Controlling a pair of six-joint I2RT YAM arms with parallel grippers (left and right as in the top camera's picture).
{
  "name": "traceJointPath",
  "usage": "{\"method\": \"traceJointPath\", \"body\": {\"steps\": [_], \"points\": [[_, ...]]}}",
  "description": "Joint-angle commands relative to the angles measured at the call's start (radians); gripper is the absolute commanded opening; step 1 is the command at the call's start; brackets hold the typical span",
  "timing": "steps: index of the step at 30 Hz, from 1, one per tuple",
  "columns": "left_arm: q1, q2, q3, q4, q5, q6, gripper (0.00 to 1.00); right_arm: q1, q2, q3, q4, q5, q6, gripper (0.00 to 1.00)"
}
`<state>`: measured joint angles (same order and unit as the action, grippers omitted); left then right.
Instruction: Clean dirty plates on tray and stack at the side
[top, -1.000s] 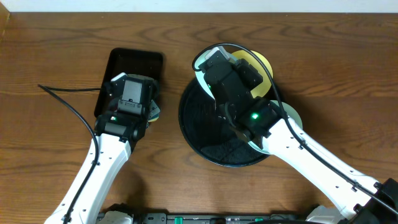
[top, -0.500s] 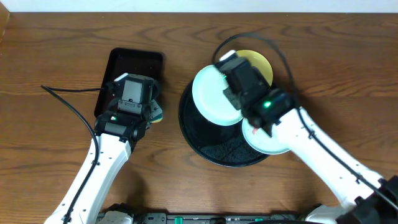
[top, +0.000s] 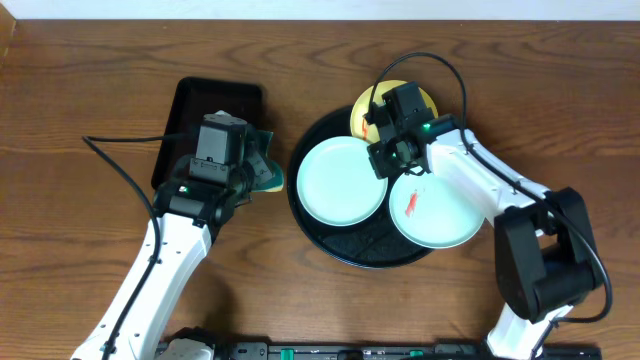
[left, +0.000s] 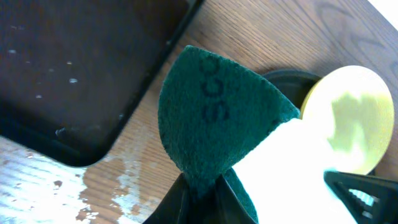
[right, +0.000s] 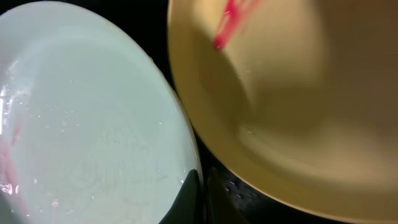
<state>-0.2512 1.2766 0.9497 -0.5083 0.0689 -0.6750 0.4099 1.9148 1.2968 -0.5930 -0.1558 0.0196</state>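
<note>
Left fingers (left: 179, 200): we see them clamped on a green scouring pad (left: 211, 118), near the tray (top: 350, 245).
Right fingers (right: 189, 196): at the blue-green plate (top: 341, 181) rim; we cannot tell their grip.

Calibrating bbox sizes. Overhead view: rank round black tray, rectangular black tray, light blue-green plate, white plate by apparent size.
1. round black tray
2. rectangular black tray, partly covered
3. light blue-green plate and white plate: they look alike, so unranked
</note>
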Motion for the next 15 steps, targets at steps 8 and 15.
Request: {"method": "traceJointPath", "body": {"steps": [8,15], "points": [[-0.063,0.120,-0.003,0.087,0.133,0.019,0.07,-0.003,0.100,0.012,0.002,-0.053,0.021,0.01],[-0.161,0.244,-0.003,0.182,0.132,-0.029,0.08,-0.003,0.100,0.012,0.009,-0.024,0.021,0.01]]}}
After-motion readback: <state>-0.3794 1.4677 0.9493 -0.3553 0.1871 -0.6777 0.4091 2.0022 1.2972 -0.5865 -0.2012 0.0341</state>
